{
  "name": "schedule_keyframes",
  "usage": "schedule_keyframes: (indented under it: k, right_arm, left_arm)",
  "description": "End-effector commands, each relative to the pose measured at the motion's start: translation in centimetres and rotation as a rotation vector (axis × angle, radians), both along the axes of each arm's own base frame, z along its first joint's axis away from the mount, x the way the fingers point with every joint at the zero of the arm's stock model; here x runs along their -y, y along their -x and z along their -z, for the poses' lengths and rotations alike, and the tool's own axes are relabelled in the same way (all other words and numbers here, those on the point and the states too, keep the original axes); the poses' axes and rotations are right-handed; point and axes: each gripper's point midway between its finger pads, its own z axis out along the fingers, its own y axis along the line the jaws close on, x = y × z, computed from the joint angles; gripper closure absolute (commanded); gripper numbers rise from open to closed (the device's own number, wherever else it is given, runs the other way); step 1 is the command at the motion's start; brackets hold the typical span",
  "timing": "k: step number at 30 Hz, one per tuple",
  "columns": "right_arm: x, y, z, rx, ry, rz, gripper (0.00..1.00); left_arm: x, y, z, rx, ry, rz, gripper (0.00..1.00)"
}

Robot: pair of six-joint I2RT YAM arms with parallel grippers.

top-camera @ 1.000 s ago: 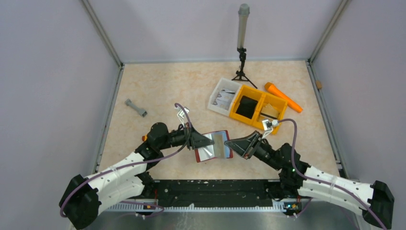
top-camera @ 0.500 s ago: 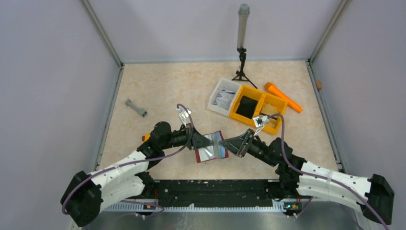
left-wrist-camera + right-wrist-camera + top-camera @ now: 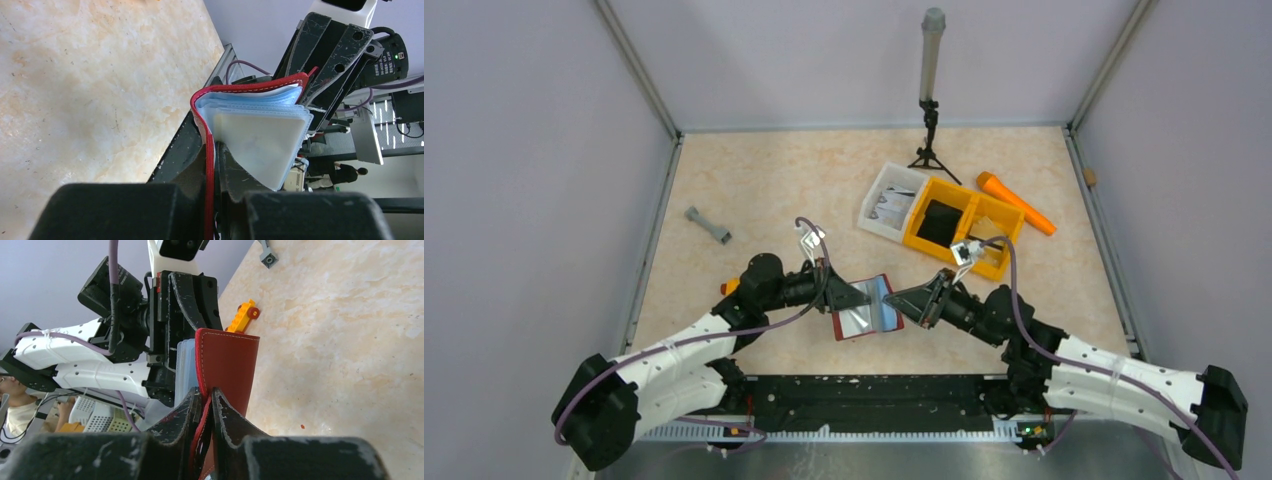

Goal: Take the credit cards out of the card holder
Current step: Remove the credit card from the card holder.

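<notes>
The card holder (image 3: 867, 307) hangs open between the two arms over the near middle of the worktop (image 3: 774, 190), apparently clear of the surface. The left end effector (image 3: 862, 296) is pinched nearly closed on one dark red cover; in the left wrist view that cover's edge runs straight down between its fingertips. The right end effector (image 3: 896, 300) meets the holder from the opposite side, its fingers nearly closed on the other red cover, as the right wrist view shows. Between the covers fan several blue-tinted clear sleeves (image 3: 250, 102). The credit cards (image 3: 257, 142) sit inside these sleeves, and a pale face shows through the front one. Further back and to the right, a yellow-orange divided bin (image 3: 927, 252) holds a black object (image 3: 940, 222) in its left compartment; what lies in its right compartment cannot be made out. A white tray (image 3: 873, 192) touches the bin's left side and carries grey-white contents. An orange tool (image 3: 1016, 203) lies just behind the bin. A grey dumbbell-shaped piece (image 3: 708, 226) lies well apart on the left. A small tripod (image 3: 931, 150) holding a grey cylinder stands at the back edge.
</notes>
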Motion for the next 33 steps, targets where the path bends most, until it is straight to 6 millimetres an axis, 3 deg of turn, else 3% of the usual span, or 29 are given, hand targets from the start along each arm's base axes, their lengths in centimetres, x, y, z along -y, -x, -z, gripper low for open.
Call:
schedule_keyframes:
  k: [1,6,14,18,23,26,33]
  right_arm:
    - [0.6,-0.3,0.0,0.009,0.033,0.026,0.84]
    - [0.4,0.1,-0.2,0.01,0.018,-0.002,0.72]
    - [0.5,0.3,-0.6,0.009,-0.009,-0.005,0.61]
    - [1.3,0.6,-1.7,0.025,-0.095,0.006,0.6]
    - [2.6,0.9,-2.8,0.046,-0.174,0.028,0.47]
    - [2.6,1.1,-2.7,0.043,-0.17,0.018,0.48]
    - [2.0,1.1,-2.8,0.044,-0.163,0.004,0.62]
  left_arm:
    - [0.7,0.6,-5.6,0.137,0.132,0.059,0.96]
    - [0.7,0.6,-5.4,0.132,0.129,0.057,0.96]
    - [0.5,0.5,-5.5,0.135,0.125,0.042,0.96]
    - [0.5,0.5,-5.3,0.13,0.122,0.038,0.96]
    - [0.3,0.4,-5.4,0.137,0.122,0.017,0.96]
    - [0.3,0.3,-5.5,0.139,0.123,0.017,0.96]
    - [0.4,0.4,-5.5,0.13,0.127,0.031,0.96]
